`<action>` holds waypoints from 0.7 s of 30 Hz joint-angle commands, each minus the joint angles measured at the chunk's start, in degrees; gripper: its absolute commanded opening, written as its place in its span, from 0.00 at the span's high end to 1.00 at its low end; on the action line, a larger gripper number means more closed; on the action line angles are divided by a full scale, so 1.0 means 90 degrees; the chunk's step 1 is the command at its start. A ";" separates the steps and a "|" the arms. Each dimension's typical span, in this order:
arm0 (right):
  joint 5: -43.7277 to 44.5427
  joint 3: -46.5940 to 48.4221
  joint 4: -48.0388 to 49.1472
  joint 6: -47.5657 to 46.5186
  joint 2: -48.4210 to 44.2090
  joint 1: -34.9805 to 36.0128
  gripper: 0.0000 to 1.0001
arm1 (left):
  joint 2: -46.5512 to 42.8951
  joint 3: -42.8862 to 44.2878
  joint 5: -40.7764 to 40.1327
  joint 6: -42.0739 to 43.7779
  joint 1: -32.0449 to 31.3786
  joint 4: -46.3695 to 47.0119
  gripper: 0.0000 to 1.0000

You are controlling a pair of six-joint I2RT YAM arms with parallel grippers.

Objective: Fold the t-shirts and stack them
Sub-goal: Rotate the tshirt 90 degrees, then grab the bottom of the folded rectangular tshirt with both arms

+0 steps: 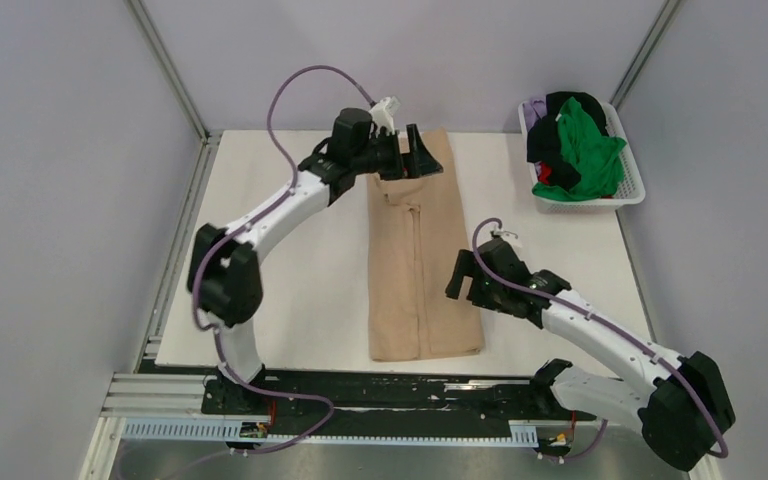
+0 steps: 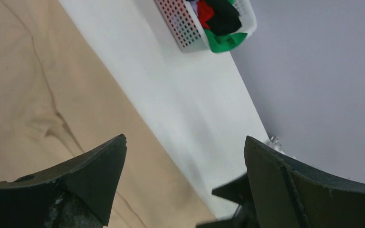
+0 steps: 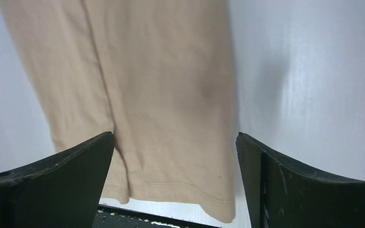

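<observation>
A tan-beige t-shirt (image 1: 420, 270) lies folded into a long narrow strip down the middle of the table; it also shows in the left wrist view (image 2: 33, 90) and the right wrist view (image 3: 161, 95). My left gripper (image 1: 418, 152) is open above the strip's far end, holding nothing. My right gripper (image 1: 465, 275) is open beside the strip's right edge near its front end, empty. Green (image 1: 590, 150), black (image 1: 560, 130), red (image 1: 545, 175) and pale purple (image 1: 534, 106) t-shirts lie bunched in the basket.
A white latticed basket (image 1: 632, 188) stands at the table's back right, also in the left wrist view (image 2: 183, 33). Grey walls enclose the white table (image 1: 290, 270). A black rail (image 1: 360, 385) runs along the near edge.
</observation>
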 commanded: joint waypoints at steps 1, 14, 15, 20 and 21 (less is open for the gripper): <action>-0.0274 -0.0410 -0.0802 0.0369 -0.0723 -0.0814 0.00 | -0.2339 -0.2386 -0.1598 0.0612 -0.0295 -0.0071 0.00; -0.1709 -0.1011 -0.1657 0.1145 -0.1555 -0.1414 0.41 | -0.5099 -0.6341 -0.2548 -0.0599 -0.1837 -0.2017 0.06; -0.1796 -0.1022 -0.1667 0.1159 -0.1492 -0.1416 0.44 | -0.5140 -0.6658 -0.2485 -0.0707 -0.1937 -0.1990 0.08; -0.2060 -0.1178 -0.1679 0.1271 -0.1037 -0.1413 0.58 | -0.5153 -0.7358 -0.1976 -0.1424 -0.2257 -0.1515 0.20; -0.2069 -0.1226 -0.1678 0.1308 -0.0990 -0.1413 0.61 | -0.5132 -0.7420 -0.1980 -0.1467 -0.2364 -0.1481 0.24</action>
